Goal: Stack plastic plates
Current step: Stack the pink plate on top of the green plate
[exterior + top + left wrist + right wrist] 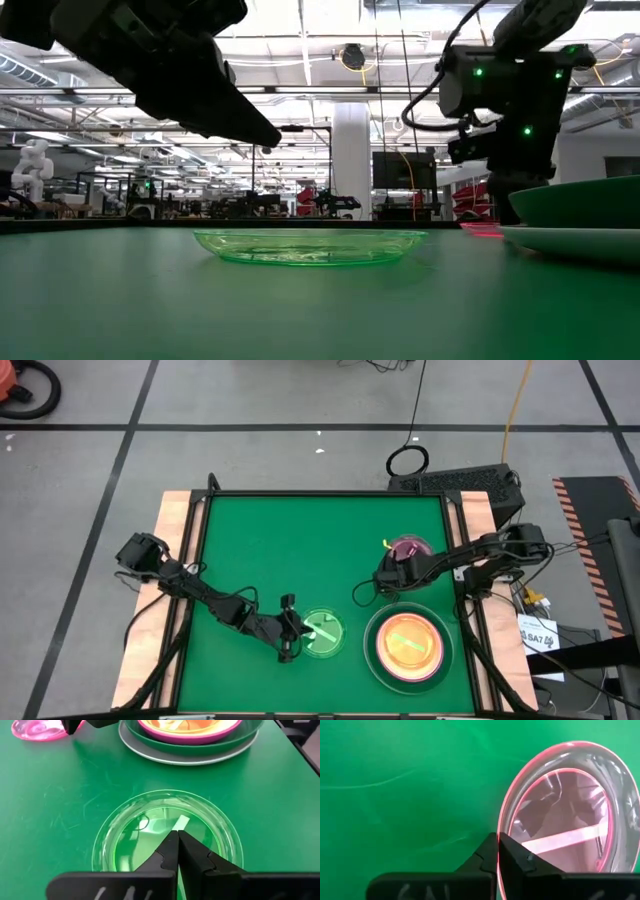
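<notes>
A small translucent green plate [325,635] [310,245] [150,820] lies flat on the green table. My left gripper [303,630] [177,834] [268,145] is shut and hangs above this plate, clear of it. A small translucent pink plate [410,547] [570,810] [35,729] lies farther back on the right. My right gripper [392,568] [497,836] is shut with its tips at that plate's rim. A stack [407,645] [190,745] near the right front holds a large pale plate, a dark green one, a pink one and an orange one on top. My right gripper comes from above, and its shut fingertips stand at the pink plate's rim [500,822] on the side toward the table's left. I cannot tell whether they touch it. The plate appears to lie on the table.
The stack [580,215] stands close to the table's right front corner, just right of the green plate. A raised dark frame [330,493] borders the green mat. The left and far parts of the mat hold nothing. Cables and equipment lie beyond the right edge.
</notes>
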You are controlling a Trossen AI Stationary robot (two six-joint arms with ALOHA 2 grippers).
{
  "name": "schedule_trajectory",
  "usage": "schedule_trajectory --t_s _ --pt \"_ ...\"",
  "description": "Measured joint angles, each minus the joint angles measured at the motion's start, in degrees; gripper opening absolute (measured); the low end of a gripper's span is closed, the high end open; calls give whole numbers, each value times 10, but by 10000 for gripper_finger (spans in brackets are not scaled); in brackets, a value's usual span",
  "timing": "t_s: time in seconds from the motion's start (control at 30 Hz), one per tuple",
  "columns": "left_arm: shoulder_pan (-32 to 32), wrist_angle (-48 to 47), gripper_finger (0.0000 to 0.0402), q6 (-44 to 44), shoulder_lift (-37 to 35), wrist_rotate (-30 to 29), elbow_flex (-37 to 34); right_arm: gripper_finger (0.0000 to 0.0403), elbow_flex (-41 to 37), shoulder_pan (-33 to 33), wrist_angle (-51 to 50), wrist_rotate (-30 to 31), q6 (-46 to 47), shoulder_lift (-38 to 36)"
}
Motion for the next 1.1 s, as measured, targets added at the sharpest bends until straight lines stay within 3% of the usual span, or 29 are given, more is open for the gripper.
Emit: schedule_trajectory --t_s 0.13,0.57,0.83,1.1 --pt "-8 -10 31 32 0 1 0 2 19 29 -16 -10 18 -1" --pt "-78 -13 176 110 0 -19 0 1 153 166 -128 18 81 -1" --pt "-115 -14 184 132 9 -20 1 0 246 267 -183 67 135 -1" --pt "-116 -15 184 165 60 -62 1 0 292 355 -177 85 141 -1"
